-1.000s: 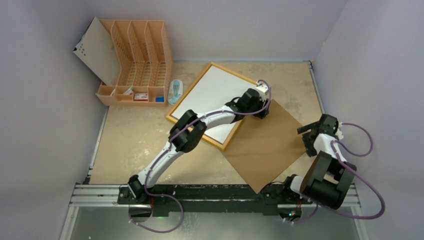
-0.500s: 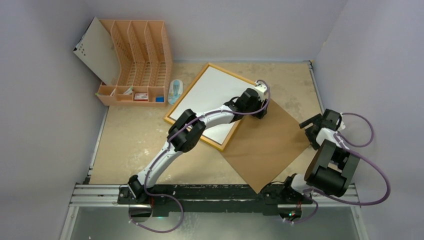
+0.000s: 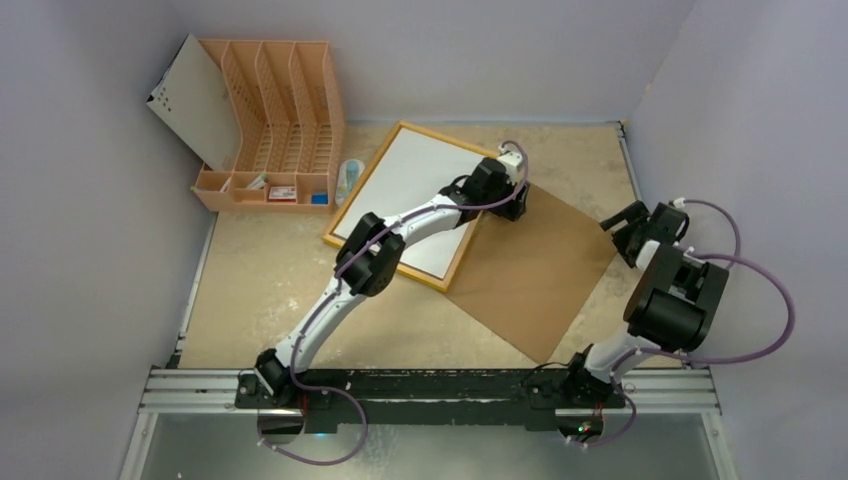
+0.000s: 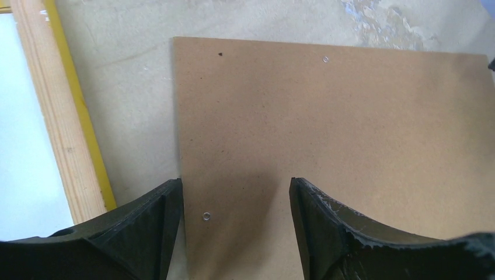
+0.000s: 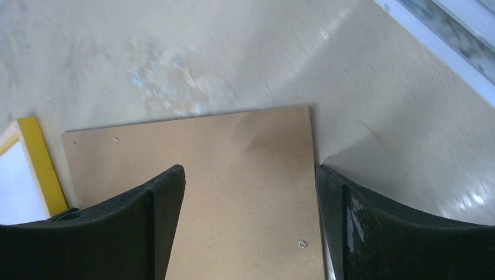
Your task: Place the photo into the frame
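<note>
The frame lies flat at the back middle of the table, wood edge up, with its yellow rim showing in the left wrist view. Inside it is a plain white sheet, apparently the photo lying face down. My left gripper hovers at the frame's right corner. Its open fingers stand over the left edge of the brown backing board, with nothing between them. My right gripper is open above the board's right corner and holds nothing.
An orange slotted file rack stands at the back left with a white board leaning on it. A small blue-and-white item lies between rack and frame. Walls close in on both sides.
The frame has slid a little left and back, with the left gripper moving along. The backing board has turned. The right arm has swung toward the back wall.
</note>
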You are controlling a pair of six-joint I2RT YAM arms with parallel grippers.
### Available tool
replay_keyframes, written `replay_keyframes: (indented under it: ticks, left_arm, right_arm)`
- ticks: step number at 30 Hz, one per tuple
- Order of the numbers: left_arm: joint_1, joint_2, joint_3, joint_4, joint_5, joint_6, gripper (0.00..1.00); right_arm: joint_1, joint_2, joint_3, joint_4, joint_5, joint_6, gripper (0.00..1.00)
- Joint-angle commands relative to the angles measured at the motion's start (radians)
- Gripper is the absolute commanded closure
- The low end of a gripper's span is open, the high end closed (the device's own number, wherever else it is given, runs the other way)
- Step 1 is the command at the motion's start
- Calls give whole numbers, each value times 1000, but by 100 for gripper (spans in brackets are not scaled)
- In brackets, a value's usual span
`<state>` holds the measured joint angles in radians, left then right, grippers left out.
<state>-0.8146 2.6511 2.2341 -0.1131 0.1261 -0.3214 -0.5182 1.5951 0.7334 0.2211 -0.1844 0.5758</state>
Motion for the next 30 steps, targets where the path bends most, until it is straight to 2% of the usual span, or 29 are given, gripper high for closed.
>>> replay_keyframes:
  ticks: [1, 7, 11, 16, 22, 26, 30]
  left_arm:
    - [-34, 133, -21, -157, 234, -73, 32]
    - [-48, 79, -127, -89, 298, -78, 34]
    - [-70, 23, -206, -92, 293, -55, 35]
    - [-74, -36, -316, -98, 275, -25, 35]
    - [-81, -86, -413, -85, 332, -1, 35]
    - [-76, -139, -463, -98, 218, -22, 34]
    - [-62, -203, -464, -149, 107, -62, 30]
  right_arm:
    - [29, 101, 91, 164, -210, 53, 17]
    - [69, 170, 197, 153, -193, -2, 19]
    - [118, 167, 238, 73, -68, -42, 19]
    - [179, 142, 281, -37, 159, -87, 16]
    - [185, 116, 309, -107, 250, -138, 12]
    - [185, 60, 327, -176, 307, -140, 9]
    - [184, -46, 296, -309, 370, -71, 3]
